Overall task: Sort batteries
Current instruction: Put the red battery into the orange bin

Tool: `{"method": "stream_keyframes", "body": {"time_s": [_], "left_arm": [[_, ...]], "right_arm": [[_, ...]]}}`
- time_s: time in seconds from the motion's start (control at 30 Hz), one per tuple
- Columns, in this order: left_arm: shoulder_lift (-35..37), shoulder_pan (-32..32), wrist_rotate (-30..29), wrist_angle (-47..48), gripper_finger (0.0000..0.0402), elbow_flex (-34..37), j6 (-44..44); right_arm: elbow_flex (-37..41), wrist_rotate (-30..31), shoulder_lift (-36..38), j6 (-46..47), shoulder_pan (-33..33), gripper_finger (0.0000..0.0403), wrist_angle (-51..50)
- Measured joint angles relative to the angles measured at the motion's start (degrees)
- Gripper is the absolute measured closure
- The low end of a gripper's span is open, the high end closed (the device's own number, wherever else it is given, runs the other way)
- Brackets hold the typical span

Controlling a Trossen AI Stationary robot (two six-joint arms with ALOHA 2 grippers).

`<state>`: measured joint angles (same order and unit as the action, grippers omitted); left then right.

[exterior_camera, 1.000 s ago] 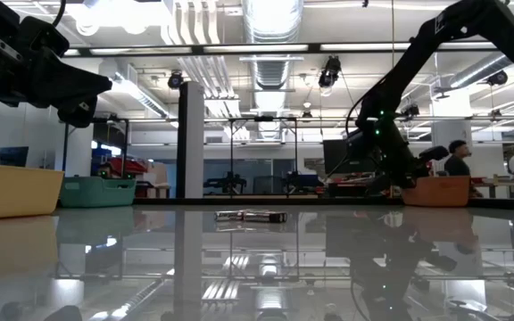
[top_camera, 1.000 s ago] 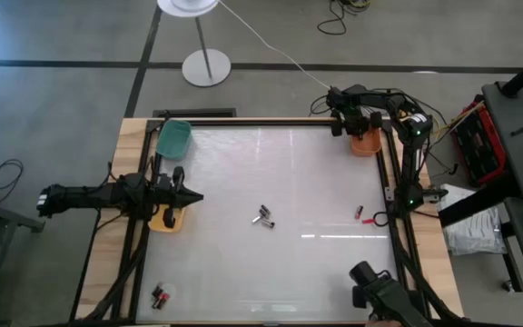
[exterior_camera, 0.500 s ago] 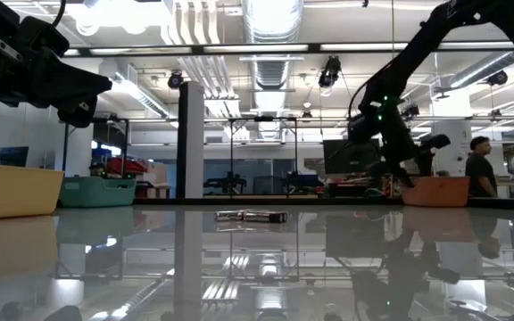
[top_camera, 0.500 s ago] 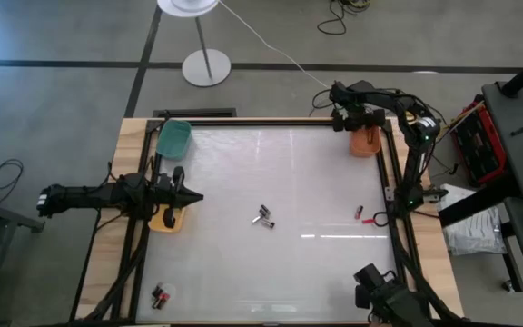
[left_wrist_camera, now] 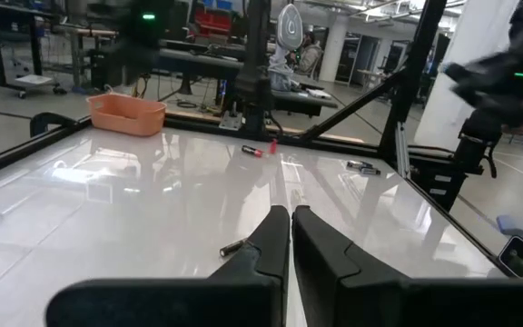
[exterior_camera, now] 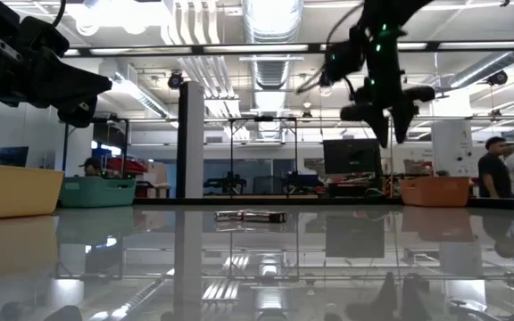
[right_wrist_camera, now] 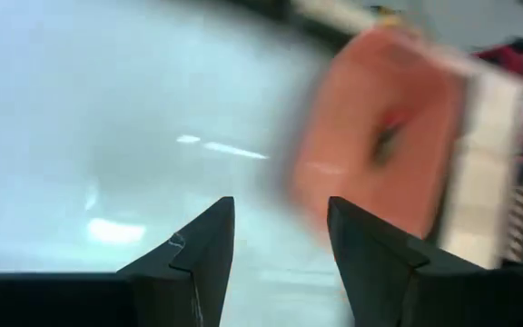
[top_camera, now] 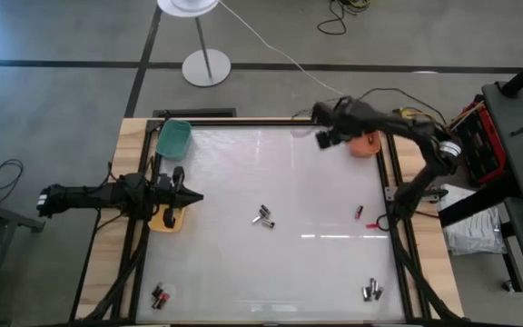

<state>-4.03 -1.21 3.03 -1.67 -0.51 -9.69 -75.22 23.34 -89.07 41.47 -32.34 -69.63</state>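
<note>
The batteries lie on the white table in small groups: three at the centre (top_camera: pixel 263 216) (exterior_camera: pixel 251 215), a red one at the right (top_camera: pixel 358 213) (left_wrist_camera: pixel 254 151), some at the near left (top_camera: pixel 160 294) and some at the near right (top_camera: pixel 371 291). My right gripper (top_camera: pixel 323 138) (right_wrist_camera: pixel 280 207) hangs open and empty, high above the table's far right part, just left of the orange bin (top_camera: pixel 365 143) (right_wrist_camera: pixel 379 154). My left gripper (top_camera: pixel 193 197) (left_wrist_camera: pixel 291 218) waits shut at the left edge, level, over the yellow bin (top_camera: pixel 166 219).
A green bin (top_camera: pixel 174 136) stands at the far left corner. A black frame (top_camera: pixel 390 191) runs round the table. In the low view, people (exterior_camera: pixel 498 169) stand in the room beyond the right side.
My right gripper has risen from over the orange bin and swung toward the table's left, now clear of the bin and tipped less steeply down. A dark thing at the near right edge has left the view, and batteries show there now.
</note>
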Motion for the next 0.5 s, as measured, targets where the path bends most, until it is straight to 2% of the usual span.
{"method": "stream_keyframes", "body": {"time_s": [0.13, 0.23, 0.5], "left_arm": [[0.0, 0.0, 0.0, 0.0, 0.0402, 0.0, 0.0], [0.0, 0.0, 0.0, 0.0, 0.0402, 0.0, 0.0], [0.0, 0.0, 0.0, 0.0, 0.0402, 0.0, 0.0]], "right_arm": [[4.9, -7.2, 3.1, 11.0, 11.9, 0.0219, -1.2], [9.6, -9.7, 4.8, 21.6, 20.2, 0.0211, -1.6], [22.6, -17.5, 6.6, 53.0, 36.7, 0.0214, -1.8]]}}
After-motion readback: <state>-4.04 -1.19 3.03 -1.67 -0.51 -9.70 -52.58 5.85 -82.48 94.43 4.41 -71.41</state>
